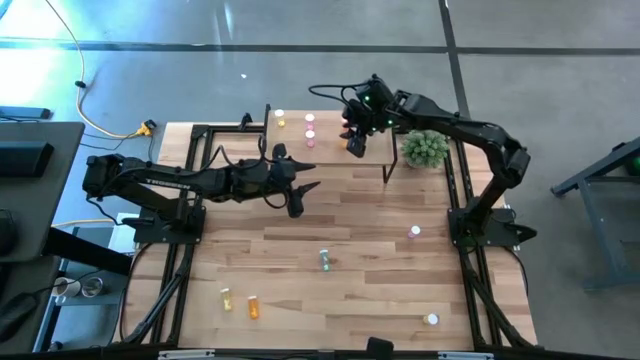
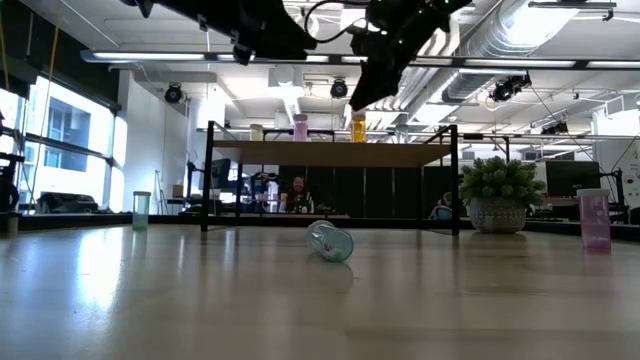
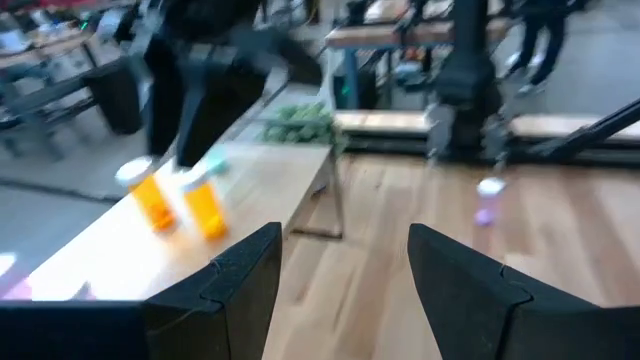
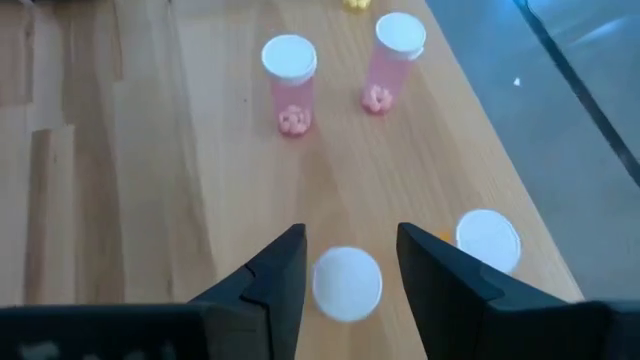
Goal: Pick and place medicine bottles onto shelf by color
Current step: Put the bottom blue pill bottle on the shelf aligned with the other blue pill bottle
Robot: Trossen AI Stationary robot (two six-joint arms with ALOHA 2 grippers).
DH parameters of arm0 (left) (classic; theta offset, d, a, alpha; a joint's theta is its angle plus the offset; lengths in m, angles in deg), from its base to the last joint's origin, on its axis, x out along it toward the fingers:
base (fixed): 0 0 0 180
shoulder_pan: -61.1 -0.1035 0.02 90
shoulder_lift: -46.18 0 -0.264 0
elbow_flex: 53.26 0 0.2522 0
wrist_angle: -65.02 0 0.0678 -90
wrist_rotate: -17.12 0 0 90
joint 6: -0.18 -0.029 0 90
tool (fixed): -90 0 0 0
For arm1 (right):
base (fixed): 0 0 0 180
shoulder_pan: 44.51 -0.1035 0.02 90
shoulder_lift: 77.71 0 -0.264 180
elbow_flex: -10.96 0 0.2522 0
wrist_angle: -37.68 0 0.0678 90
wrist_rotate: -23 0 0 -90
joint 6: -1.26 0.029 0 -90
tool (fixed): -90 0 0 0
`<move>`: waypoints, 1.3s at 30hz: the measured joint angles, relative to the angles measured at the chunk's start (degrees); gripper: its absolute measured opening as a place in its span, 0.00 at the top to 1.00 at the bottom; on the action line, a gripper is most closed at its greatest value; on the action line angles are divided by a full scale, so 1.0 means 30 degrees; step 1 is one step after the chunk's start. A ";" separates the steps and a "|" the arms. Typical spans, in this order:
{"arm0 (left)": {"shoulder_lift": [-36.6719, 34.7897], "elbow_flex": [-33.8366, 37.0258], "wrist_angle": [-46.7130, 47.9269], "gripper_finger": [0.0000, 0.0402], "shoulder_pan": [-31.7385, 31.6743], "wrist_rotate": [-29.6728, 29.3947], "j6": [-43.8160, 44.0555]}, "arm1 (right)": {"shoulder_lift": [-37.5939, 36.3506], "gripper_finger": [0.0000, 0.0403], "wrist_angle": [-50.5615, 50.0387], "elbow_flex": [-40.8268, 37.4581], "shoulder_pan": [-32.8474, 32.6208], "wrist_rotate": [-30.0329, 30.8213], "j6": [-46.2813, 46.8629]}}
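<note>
The right gripper (image 4: 350, 270) looks down on the light-wood shelf (image 4: 150, 150), its two dark fingers (image 4: 275, 275) parted to either side of a white cap (image 4: 347, 284) that sits between them, a sliver of gap showing on each side. Just beside that cap, outside the fingers, stands a second white cap (image 4: 488, 240) with a trace of orange at its edge. Farther along the board two pink bottles (image 4: 289, 85) stand upright near each other, pills visible at their bases, and a bit of yellow (image 4: 355, 5) shows beyond them at the frame's edge; grey floor (image 4: 570, 120) lies past the shelf's long edge.
</note>
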 joint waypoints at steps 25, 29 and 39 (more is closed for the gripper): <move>-0.3852 0.0008 1.1649 0.48 0.3626 -0.2736 0.6099 | -0.3445 0.63 -0.2719 -0.2649 -0.4930 -0.1047 0.0323; -0.3852 0.0008 1.1514 0.48 0.3935 -0.2731 0.6093 | -0.4170 0.63 -0.1931 -0.4063 -0.6032 -0.1045 0.2723; -0.3772 0.0008 1.1529 0.48 0.3958 -0.2021 0.6179 | -0.4192 0.63 -0.1263 -0.4852 -0.9894 0.0281 0.8805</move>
